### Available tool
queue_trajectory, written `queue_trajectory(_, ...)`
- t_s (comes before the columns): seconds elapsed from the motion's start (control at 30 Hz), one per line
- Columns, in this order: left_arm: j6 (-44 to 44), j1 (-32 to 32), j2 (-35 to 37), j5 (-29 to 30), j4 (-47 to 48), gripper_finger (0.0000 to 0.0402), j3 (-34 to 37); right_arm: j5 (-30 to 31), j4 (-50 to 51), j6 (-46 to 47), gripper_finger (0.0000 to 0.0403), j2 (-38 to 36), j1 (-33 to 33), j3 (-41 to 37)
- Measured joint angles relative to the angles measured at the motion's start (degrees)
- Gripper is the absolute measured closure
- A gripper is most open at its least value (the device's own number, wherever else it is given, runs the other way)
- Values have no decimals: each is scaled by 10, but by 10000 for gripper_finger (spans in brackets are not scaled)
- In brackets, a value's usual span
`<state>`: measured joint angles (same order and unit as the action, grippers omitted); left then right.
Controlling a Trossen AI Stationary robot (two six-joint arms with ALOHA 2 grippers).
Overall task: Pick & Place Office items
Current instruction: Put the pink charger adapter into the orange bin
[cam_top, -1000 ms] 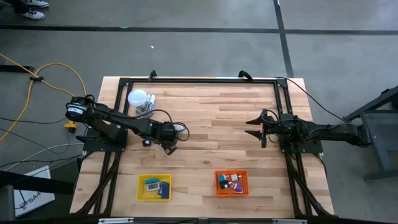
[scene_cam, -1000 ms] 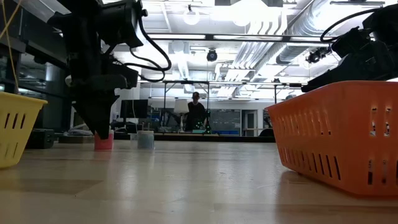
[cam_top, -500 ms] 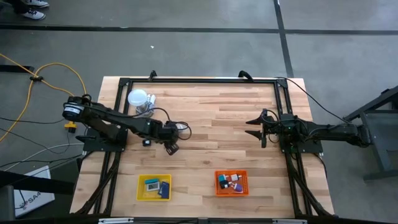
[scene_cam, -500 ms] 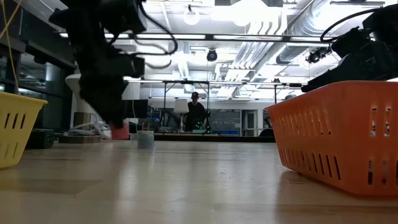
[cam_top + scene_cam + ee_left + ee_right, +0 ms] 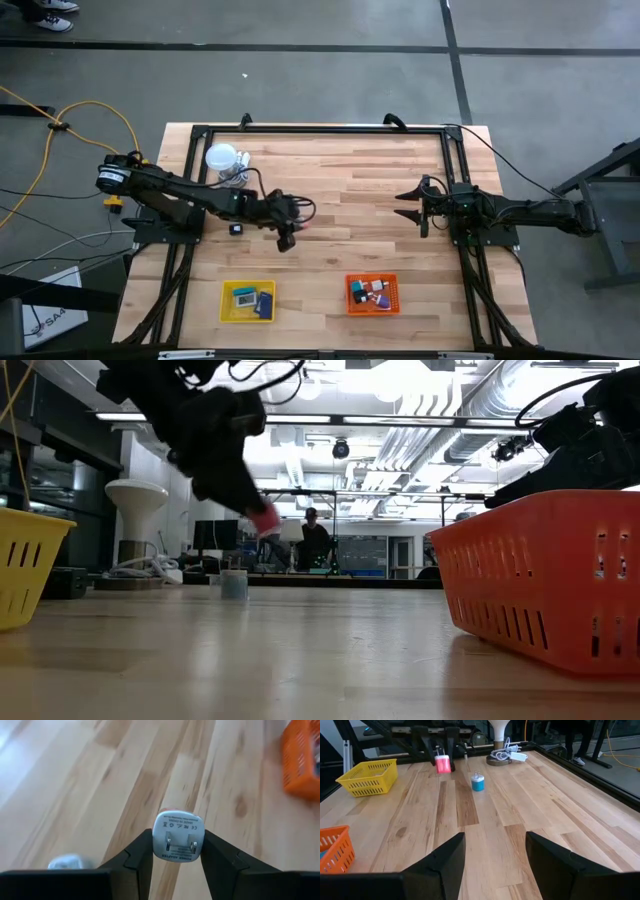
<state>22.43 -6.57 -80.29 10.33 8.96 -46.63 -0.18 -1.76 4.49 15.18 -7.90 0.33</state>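
High view: left hand point(image 5: 287, 240) with plug adapter point(image 5: 298, 227), now farther right

Evenly and brightly lit from overhead. Ceiling strip lights point(image 5: 330, 422) blown out in the low view, throwing pale glare across the wooden table point(image 5: 300, 660). Left arm point(image 5: 205, 430) motion-smeared and backlit, nearly silhouetted. Orange tray point(image 5: 540, 575) soft, too near the lens. Only faint, short shadows beside the yellow tray point(image 5: 247, 301) from above.

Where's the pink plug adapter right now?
The pink plug adapter is held off the table in the left gripper, mid-table in the high view, right of the blue adapter.
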Motion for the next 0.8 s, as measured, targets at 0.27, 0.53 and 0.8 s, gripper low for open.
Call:
queue_trajectory(0.27, -47, -8, 0, -15, -77, 275, 0, 0, 0, 0, 208, 0, 0, 0)
queue_trajectory(0.53, -91, -27, 0, -19, -159, 275, 0, 0, 0, 0, 208, 0, 0, 0)
queue_trajectory(0.8, -97, -34, -1, -16, -185, 261, 0, 16, -2, 0, 208, 0, 0, 0)
